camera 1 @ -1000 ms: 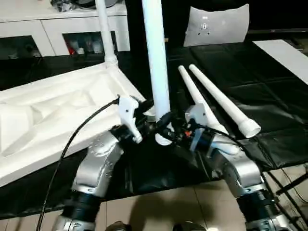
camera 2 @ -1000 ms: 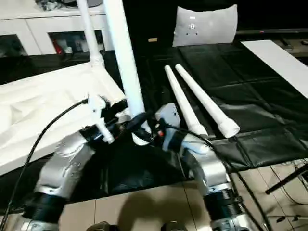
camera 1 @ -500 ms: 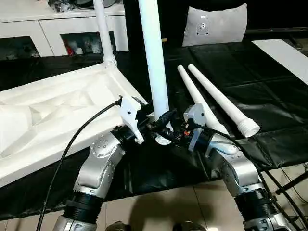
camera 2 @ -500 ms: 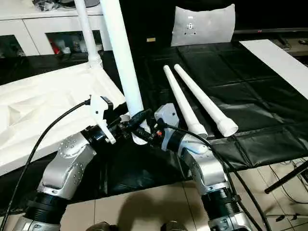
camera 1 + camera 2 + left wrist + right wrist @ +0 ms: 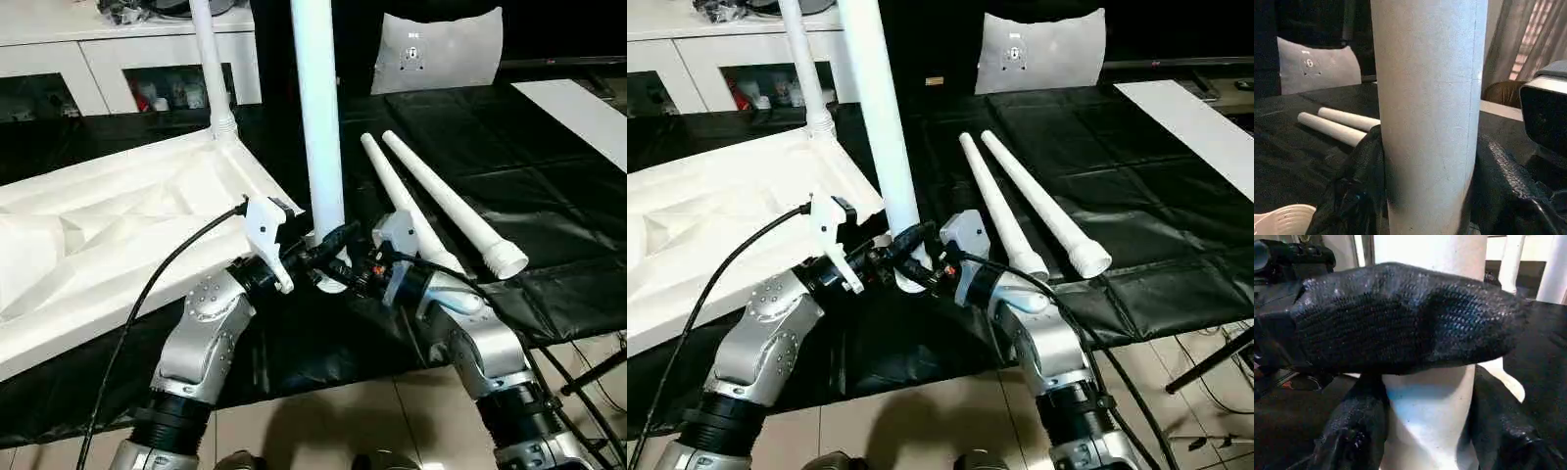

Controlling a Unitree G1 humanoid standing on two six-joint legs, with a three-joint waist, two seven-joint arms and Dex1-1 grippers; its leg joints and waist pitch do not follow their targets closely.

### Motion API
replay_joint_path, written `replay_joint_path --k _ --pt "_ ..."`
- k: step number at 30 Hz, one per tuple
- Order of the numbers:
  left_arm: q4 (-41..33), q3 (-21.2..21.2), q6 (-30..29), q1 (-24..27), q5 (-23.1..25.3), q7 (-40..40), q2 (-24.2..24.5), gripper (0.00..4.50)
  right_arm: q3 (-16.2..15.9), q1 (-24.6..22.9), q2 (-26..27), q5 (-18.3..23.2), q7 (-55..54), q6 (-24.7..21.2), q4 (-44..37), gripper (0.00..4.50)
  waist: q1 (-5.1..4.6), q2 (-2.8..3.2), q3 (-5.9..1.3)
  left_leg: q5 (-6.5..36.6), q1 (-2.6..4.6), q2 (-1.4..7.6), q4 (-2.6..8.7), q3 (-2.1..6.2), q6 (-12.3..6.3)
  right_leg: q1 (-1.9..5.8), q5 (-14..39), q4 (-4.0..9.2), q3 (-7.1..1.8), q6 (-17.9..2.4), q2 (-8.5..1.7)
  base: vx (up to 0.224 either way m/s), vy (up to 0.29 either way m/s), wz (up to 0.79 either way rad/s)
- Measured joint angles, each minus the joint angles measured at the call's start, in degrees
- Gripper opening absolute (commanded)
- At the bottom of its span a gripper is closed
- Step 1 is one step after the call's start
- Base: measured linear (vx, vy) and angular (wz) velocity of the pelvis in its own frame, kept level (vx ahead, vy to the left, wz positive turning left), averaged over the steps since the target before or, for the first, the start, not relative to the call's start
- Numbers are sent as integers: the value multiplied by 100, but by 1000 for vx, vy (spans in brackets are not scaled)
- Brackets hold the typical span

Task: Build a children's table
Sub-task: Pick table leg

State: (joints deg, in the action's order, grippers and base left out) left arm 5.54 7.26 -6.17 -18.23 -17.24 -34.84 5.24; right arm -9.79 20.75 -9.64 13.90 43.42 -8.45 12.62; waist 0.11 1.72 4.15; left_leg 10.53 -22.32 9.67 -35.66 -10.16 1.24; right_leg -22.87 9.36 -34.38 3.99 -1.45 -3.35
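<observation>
The children's table top (image 5: 108, 230) lies upside down on the left, white with a ribbed underside. One leg (image 5: 211, 69) stands upright in its far corner socket. A second leg (image 5: 318, 127) is held upright in the air beside the table top. My left gripper (image 5: 312, 253) and right gripper (image 5: 341, 266) are both shut on its lower end from opposite sides. In the left wrist view the leg (image 5: 1427, 112) sits tight between the black fingers (image 5: 1354, 196). In the right wrist view its flared base (image 5: 1425, 416) shows between the fingers (image 5: 1354, 435). Two loose legs (image 5: 446, 201) lie side by side on the right.
Black cloth (image 5: 549, 196) covers the work surface, and its near edge drops to tiled floor (image 5: 323, 421). A white cabinet (image 5: 147, 49) stands at the back left, a grey cushion (image 5: 438, 49) at the back, a white board (image 5: 578, 103) at the far right.
My left gripper's fingers have closed in on the upright leg. The right gripper has kept its grip, and the leg is slightly straighter.
</observation>
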Motion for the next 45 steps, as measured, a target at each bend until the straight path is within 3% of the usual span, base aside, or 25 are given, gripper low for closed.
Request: replay_joint_path --k 3,6,16,20,24,27,32,40,45 --pt "-18 -9 -204 -65 -7 49 16 202 17 31 -5 11 -7 -99 4 263 3 0 0 0 0 0 0 0 0 0 0 0 0 0 0 0 0 0" --pt "-33 -12 -435 -162 -4 107 67 202 32 82 -15 61 21 -245 4 265 -1 0 0 0 0 0 0 0 0 0 0 0 0 0 0 0 0 0" --pt "-8 -417 -896 -279 -193 144 400 200 386 128 -416 590 569 -462 -118 361 11 0 0 0 -3 0 1 0 0 -2 0 1 0 -1 0 0 0 0" --pt "-12 -515 -1241 -400 -529 -103 523 200 679 161 -728 1042 898 -954 -306 392 17 0 0 0 -3 -1 0 0 -1 -1 -1 1 0 -2 0 0 0 0" --pt "-129 -721 -1848 -491 -1146 -390 555 200 997 344 -1006 1563 980 -1932 -328 414 15 1 0 0 1 -2 0 -1 -1 0 -2 0 0 -4 0 0 0 0" --pt "-239 -871 -2578 -530 -1880 -745 640 199 1342 390 -1098 2250 1030 -2792 -338 442 13 1 1 0 0 -1 1 -1 -1 -2 -1 0 0 -3 0 0 0 0" --pt "-314 -960 -3070 -746 -2325 -1071 785 199 1691 425 -1082 2956 1031 -3338 -379 447 22 1 1 0 0 -1 1 -1 -1 -1 -1 2 1 -2 1 0 0 0" --pt "-313 -972 -3357 -784 -2529 -1249 916 199 1726 424 -1159 3072 1083 -3643 -584 447 23 1 1 0 0 -1 1 -1 0 -2 0 3 1 0 1 0 0 0" --pt "-468 -924 -3327 -794 -2571 -1586 1003 199 1368 368 -1422 2934 1474 -3521 -858 447 27 1 1 0 -2 -1 7 -2 0 -1 2 10 2 2 1 0 0 0"
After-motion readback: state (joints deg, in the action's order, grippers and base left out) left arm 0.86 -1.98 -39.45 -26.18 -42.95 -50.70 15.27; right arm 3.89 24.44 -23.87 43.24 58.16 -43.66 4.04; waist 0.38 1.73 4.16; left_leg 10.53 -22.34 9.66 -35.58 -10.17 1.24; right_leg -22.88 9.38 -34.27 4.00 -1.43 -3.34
